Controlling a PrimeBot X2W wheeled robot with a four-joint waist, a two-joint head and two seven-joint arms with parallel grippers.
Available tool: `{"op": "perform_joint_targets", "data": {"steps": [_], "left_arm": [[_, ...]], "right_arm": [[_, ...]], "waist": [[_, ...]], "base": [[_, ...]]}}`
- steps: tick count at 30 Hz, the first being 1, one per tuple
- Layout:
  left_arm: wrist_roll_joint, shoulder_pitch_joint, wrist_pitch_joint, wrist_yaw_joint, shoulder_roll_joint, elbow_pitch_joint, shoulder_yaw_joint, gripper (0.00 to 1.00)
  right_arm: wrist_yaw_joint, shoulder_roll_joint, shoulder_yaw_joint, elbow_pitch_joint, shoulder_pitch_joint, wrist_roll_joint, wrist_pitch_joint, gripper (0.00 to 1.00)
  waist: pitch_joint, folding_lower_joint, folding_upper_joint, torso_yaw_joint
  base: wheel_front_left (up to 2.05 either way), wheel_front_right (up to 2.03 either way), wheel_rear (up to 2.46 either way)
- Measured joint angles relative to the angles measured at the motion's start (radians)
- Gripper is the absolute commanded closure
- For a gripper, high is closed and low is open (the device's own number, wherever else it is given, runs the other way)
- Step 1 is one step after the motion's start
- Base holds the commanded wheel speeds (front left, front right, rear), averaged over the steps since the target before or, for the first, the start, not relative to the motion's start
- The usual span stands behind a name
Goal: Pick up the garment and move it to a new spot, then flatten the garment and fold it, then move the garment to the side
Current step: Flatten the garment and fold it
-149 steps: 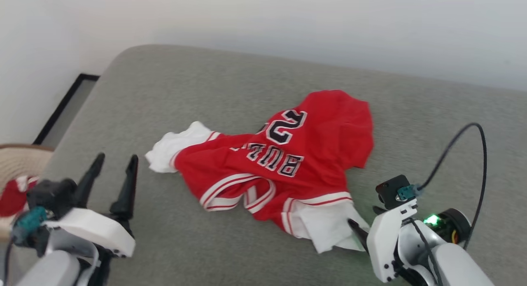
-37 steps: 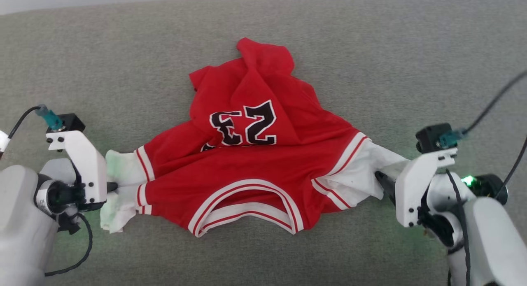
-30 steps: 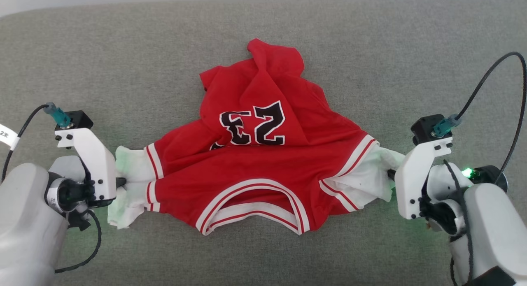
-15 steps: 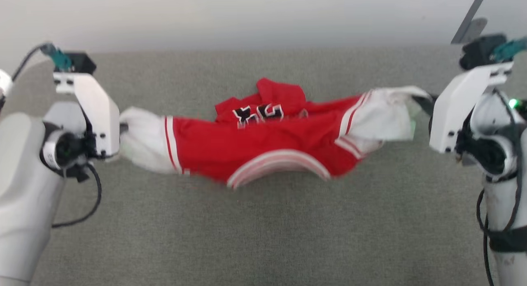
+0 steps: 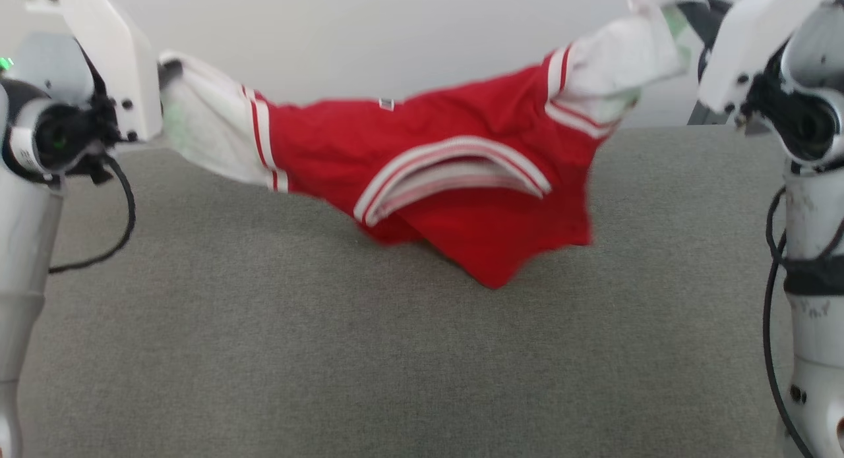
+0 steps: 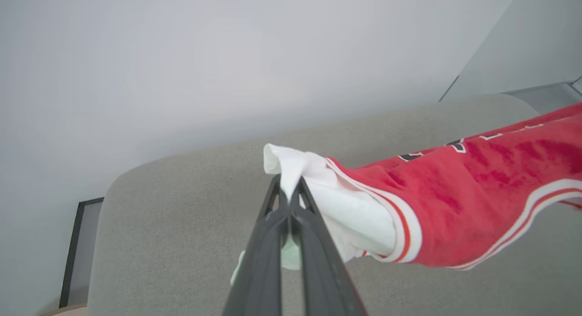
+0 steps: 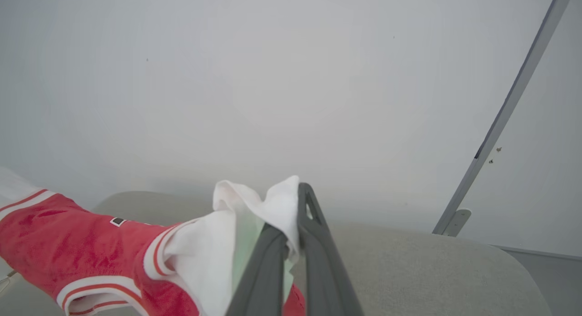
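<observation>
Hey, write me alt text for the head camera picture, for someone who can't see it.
A small red jersey with white sleeves hangs stretched in the air above a grey cushioned surface, its red body sagging toward it. The left gripper and right gripper each pinch one sleeve, jaws shut.

Head view. Garment [image 5: 428,155] hangs spread between both grippers, over the worktop [image 5: 330,352].
Left gripper [image 5: 170,66] at 10 o'clock, pinching the sleeve end on that side.
Right gripper [image 5: 686,10] at 1 o'clock, pinching the opposite sleeve end; this end sits higher than the left one.
Neck opening faces the camera, near garment centre.
Garment's lowest corner droops toward 6 o'clock, close over the worktop; contact cannot be told.
Wall [image 5: 369,36] behind, at 12 o'clock, beyond the worktop's far edge.
</observation>
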Motion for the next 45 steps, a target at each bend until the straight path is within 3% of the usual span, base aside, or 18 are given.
{"op": "perform_joint_targets", "data": {"steps": [10, 15, 25, 35, 39, 45], "left_arm": [[0.025, -0.096, -0.065, -0.012, -0.009, 0.059, 0.004, 1.0], [0.063, -0.158, -0.154, -0.017, -0.032, 0.112, -0.004, 1.0], [0.182, -0.417, -0.446, -0.029, -0.063, 0.26, -0.012, 1.0], [0.291, -0.673, -0.936, -0.036, -0.104, 0.383, -0.006, 1.0], [0.297, -0.674, -1.048, -0.051, -0.124, 0.482, -0.019, 1.0], [0.293, -0.577, -1.035, -0.079, -0.156, 0.641, -0.065, 1.0]], "right_arm": [[0.0, 0.018, 0.057, 0.116, -0.139, -0.015, -0.093, 1.0], [0.0, 0.015, 0.087, 0.211, -0.208, -0.032, -0.18, 1.0], [0.0, 0.026, 0.092, 0.46, -0.455, -0.159, -0.495, 1.0], [0.0, 0.031, 0.044, 0.62, -0.675, -0.441, -0.981, 1.0], [0.0, 0.052, 0.055, 0.732, -0.676, -0.5, -1.0, 1.0], [0.0, 0.077, 0.12, 0.89, -0.619, -0.472, -0.975, 1.0]], "waist": [[-0.004, -0.0001, 0.0, -0.019], [0.023, 0.0, 0.0, -0.019], [0.169, 0.0, 0.0, -0.01], [0.375, 0.0, 0.0, 0.013], [0.434, 0.0, -0.0001, 0.03], [0.462, 0.0001, 0.0, 0.056]], "base": [[0.0, 0.0, 0.0], [0.0, 0.0, 0.0], [0.0, 0.0, 0.0], [0.0, 0.0, 0.0], [0.0, 0.0, 0.0], [0.0, 0.0, 0.0]]}}
